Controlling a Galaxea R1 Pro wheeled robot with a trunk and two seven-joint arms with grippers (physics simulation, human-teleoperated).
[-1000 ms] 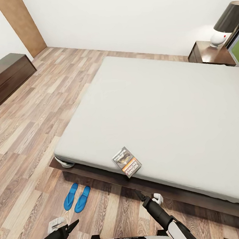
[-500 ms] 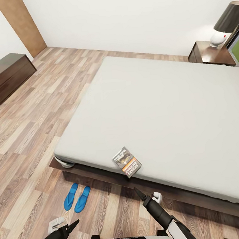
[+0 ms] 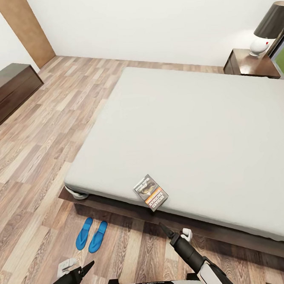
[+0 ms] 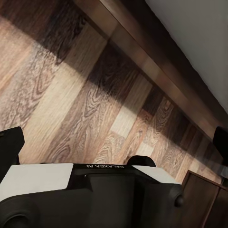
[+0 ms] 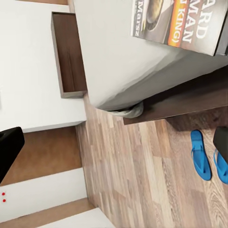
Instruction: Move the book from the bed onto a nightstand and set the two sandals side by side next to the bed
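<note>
Grey book (image 3: 150, 192) on bed (image 3: 192, 125) edge — right gripper (image 3: 166, 233) open, left's (image 3: 88, 266) state unclear

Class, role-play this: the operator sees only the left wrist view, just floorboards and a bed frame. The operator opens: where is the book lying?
Observer: The book lies flat on the bed, at the mattress's near edge, just ahead of the right gripper.
Operator: And the sandals?
Observer: The two sandals lie side by side on the floor, beside the bed's near corner.
Operator: Is a nightstand in sight?
Observer: Yes, the nightstand stands at the bed's far right, with a lamp on it.
</note>
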